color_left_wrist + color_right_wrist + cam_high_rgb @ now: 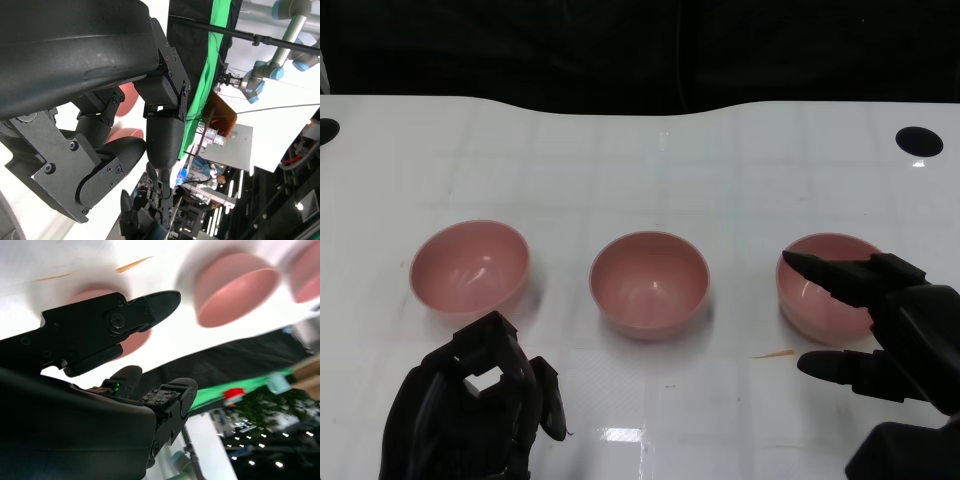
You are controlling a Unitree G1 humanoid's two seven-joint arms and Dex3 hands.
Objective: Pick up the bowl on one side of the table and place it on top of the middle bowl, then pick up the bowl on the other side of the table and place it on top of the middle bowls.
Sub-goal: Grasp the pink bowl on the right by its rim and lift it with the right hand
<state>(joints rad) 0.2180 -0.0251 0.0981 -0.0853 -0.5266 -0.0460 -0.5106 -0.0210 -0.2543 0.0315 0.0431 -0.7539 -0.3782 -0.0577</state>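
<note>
Three pink bowls stand in a row on the white table point(650, 170): the left bowl point(470, 265), the middle bowl point(648, 282) and the right bowl point(825, 290). My right hand point(885, 325) is at the right bowl with its fingers spread; one finger reaches over the near rim and the thumb lies in front of the bowl, holding nothing. In the right wrist view its fingers point(110, 325) partly cover the right bowl point(135, 342), with the middle bowl point(235, 290) beyond. My left hand point(480, 405) stays near the table's front edge, in front of the left bowl, fingers curled in and empty.
Two black round holes sit in the tabletop, at the far right point(920, 141) and far left point(325, 130). A thin orange sliver point(772, 353) lies just in front of the right bowl. Beyond the table's far edge is a dark backdrop.
</note>
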